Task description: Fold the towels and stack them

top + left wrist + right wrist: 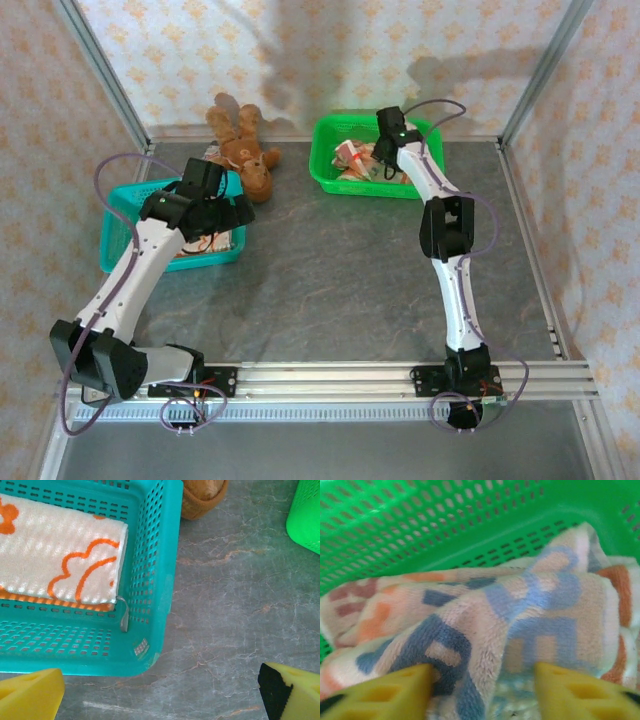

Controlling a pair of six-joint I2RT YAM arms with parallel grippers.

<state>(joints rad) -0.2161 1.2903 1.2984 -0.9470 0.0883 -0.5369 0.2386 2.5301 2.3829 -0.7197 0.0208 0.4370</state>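
Bearing baskets (330, 130) of towels (360, 166), a grey marbled table (330, 280) meets floral-papered walls (330, 50).

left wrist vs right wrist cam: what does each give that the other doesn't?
Left wrist: teal basket holding a flat folded cream towel with orange flower outlines on an orange striped towel, part of the teddy bear, bare table.
Right wrist: crumpled towels, blue and orange blocks, heaped in the green basket.
Shared: that green basket, and yellow fingers spread apart, left gripper, right gripper.
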